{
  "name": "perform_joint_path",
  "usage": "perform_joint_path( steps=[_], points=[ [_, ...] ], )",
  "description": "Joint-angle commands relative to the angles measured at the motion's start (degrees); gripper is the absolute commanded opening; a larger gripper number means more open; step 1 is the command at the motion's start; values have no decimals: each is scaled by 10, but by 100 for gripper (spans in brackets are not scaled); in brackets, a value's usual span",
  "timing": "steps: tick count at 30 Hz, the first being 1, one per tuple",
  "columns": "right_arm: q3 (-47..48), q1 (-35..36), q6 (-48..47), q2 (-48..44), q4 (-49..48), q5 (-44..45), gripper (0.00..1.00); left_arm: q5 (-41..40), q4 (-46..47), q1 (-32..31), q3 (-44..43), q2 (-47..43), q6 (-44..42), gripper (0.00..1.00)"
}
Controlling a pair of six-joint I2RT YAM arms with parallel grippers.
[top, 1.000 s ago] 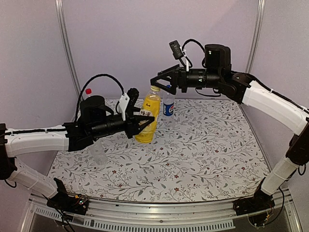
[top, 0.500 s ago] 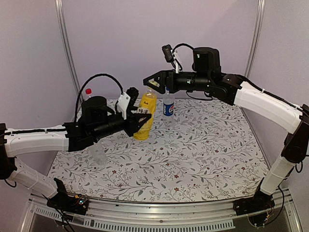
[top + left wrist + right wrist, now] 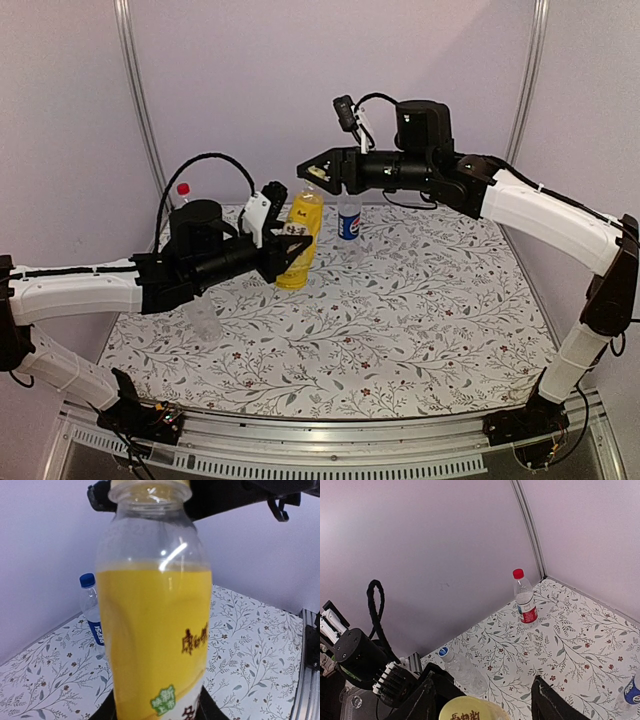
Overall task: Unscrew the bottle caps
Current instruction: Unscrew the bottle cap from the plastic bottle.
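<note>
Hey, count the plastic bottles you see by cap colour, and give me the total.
Yellow cap: 1, the yellow-liquid plastic bottle
Blue cap: 2, the clear blue-label bottle and the plain clear bottle
Red cap: 1, the clear red-and-white-label bottle
Total: 4 bottles

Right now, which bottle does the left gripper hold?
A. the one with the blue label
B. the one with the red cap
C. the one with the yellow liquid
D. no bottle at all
C: the left gripper is shut around the lower body of the yellow bottle, which fills the left wrist view.
</note>
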State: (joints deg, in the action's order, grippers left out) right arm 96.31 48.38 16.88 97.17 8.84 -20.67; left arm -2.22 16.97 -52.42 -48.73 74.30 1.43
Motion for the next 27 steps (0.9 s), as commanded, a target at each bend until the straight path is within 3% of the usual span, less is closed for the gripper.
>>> perform_joint_path(
  steps=[1,12,16,21,27],
  points=[
    [-9,4,0,-13,-17,-5,61,-7,0,-10,-15,2,-10,23],
    [-18,4,-13,-19,-23,-25,27,-7,3,-11,-12,0,-11,23],
    [-29,0,-48,-33,-39,-62,8,24,21,-11,0,-6,-13,23],
    [-43,-24,-172,-50,-38,-255,0,147,60,-2,22,-20,-25,23],
    [12,-51,-271,-31,44,-471,1,416,148,17,50,-27,-5,25]
  ],
)
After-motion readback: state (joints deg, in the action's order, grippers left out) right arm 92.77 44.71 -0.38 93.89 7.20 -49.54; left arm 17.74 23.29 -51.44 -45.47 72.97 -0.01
